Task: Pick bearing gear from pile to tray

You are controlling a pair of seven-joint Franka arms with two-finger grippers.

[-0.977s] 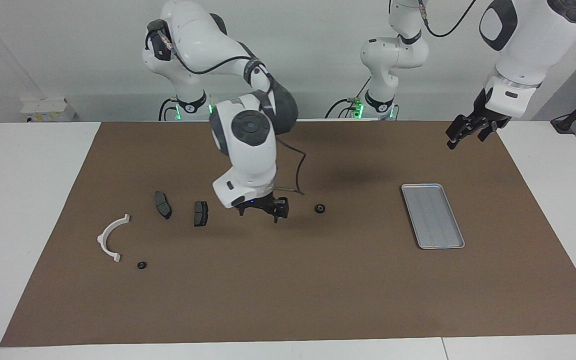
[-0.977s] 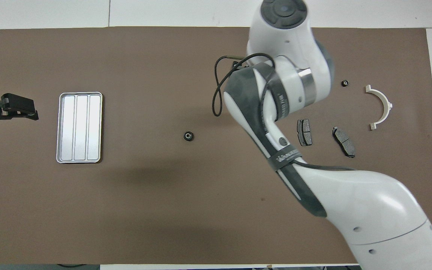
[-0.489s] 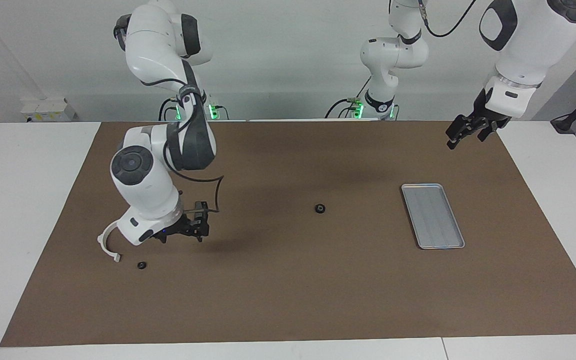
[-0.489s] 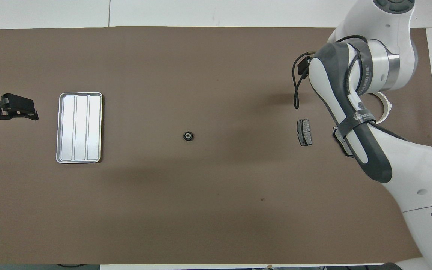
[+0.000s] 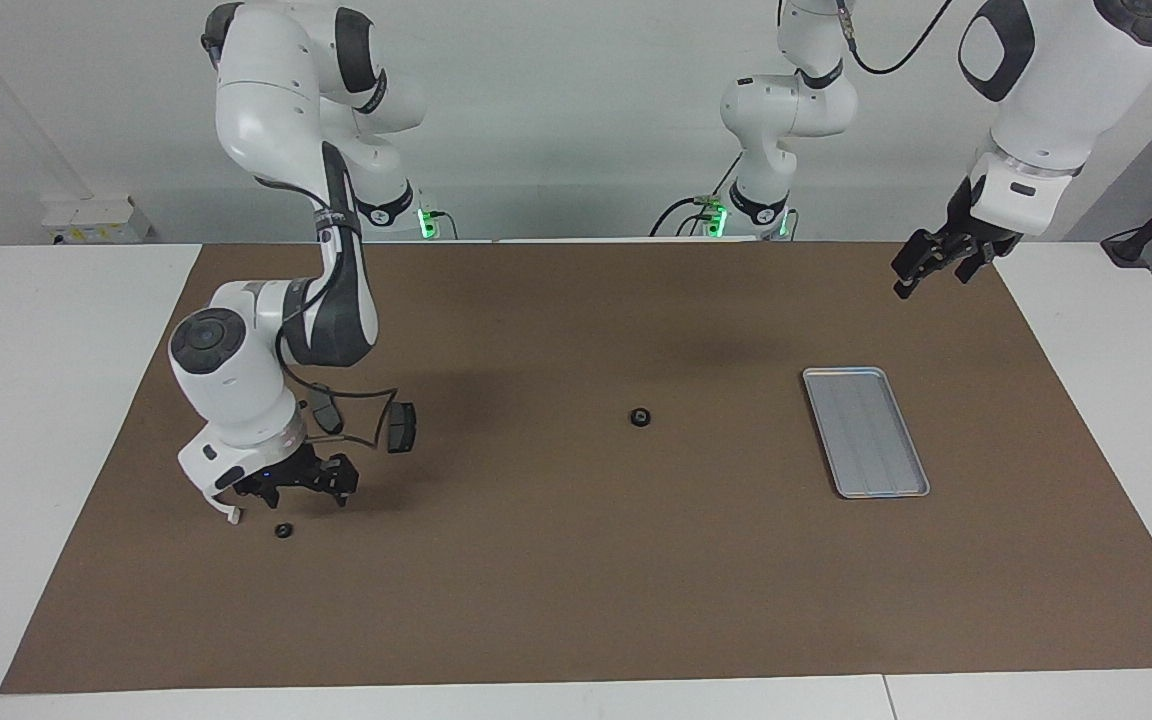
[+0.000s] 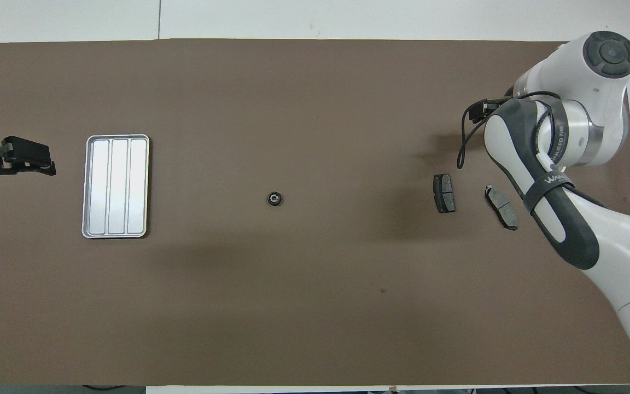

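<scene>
A small black round bearing gear [image 5: 642,416] lies alone mid-mat, also in the overhead view [image 6: 275,198]. A second small black round piece [image 5: 283,530] lies by the pile toward the right arm's end. My right gripper [image 5: 303,494] hangs open and empty just above the mat, over the spot beside that piece. The white half-ring bracket [image 5: 230,515] is mostly hidden by the right arm. Two dark brake pads [image 6: 444,192] [image 6: 501,207] lie nearer the robots. The silver tray [image 5: 866,430] is empty. My left gripper [image 5: 928,272] waits raised and open, over the mat's edge.
A brown mat [image 5: 576,600] covers the white table [image 5: 56,400]. In the overhead view the right arm [image 6: 561,164] covers the bracket and the second black piece. The tray also shows there [image 6: 117,186], beside the left gripper [image 6: 25,158].
My right gripper swung from beside the mid-mat bearing gear across the brake pads to the pile, and lowered over the second black piece. The left arm and all parts stayed still.
</scene>
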